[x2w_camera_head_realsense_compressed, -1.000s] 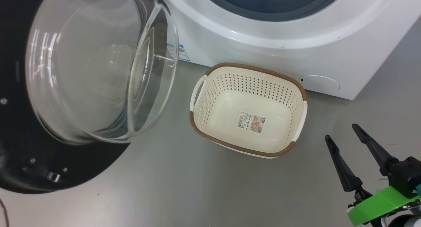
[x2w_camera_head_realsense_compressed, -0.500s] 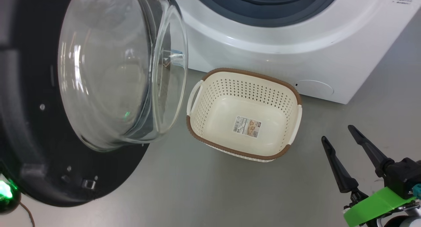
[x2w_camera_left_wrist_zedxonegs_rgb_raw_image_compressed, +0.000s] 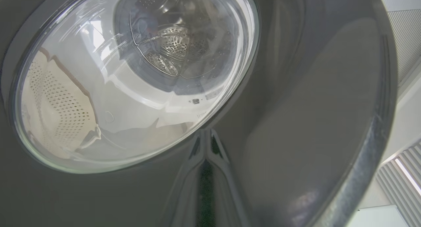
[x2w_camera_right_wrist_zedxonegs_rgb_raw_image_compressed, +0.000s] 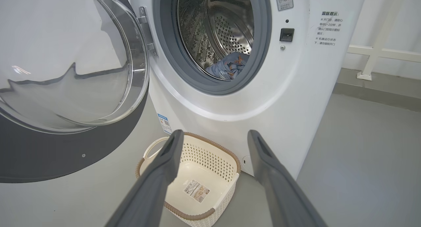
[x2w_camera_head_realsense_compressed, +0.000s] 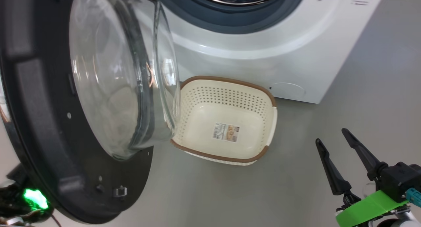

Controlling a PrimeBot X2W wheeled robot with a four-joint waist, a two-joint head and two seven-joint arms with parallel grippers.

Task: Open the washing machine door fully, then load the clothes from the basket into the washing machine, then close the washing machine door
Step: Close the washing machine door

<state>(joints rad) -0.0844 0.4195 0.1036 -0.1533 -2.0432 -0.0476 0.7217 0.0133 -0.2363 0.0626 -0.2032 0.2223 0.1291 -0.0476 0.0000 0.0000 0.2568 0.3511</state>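
Observation:
The washing machine door [x2w_camera_head_realsense_compressed: 39, 121] hangs partly open at the left, and its glass bowl [x2w_camera_head_realsense_compressed: 121, 79] overlaps the left edge of the basket [x2w_camera_head_realsense_compressed: 260, 98]. The cream basket stands on the floor before the washing machine [x2w_camera_head_realsense_compressed: 263, 65] and holds just a sticker. Light blue clothes [x2w_camera_right_wrist_zedxonegs_rgb_raw_image_compressed: 230, 65] lie in the steel drum. My left gripper [x2w_camera_left_wrist_zedxonegs_rgb_raw_image_compressed: 206, 148] is shut, with its tips against the door's glossy outer face [x2w_camera_left_wrist_zedxonegs_rgb_raw_image_compressed: 312, 88] just below the window. My right gripper [x2w_camera_head_realsense_compressed: 331, 135] is open and holds nothing, low on the right, away from the basket [x2w_camera_right_wrist_zedxonegs_rgb_raw_image_compressed: 227, 158].
Grey floor [x2w_camera_head_realsense_compressed: 296, 187] spreads around the basket and to the right of the machine. A white rail [x2w_camera_right_wrist_zedxonegs_rgb_raw_image_compressed: 378, 51] runs along the wall behind the machine's right side. A green light [x2w_camera_head_realsense_compressed: 33, 197] glows at the lower left, under the door.
The door has swung from facing me toward the machine, and its bowl now covers the basket's left handle. The head camera has also shifted. The right gripper has stayed open and in place.

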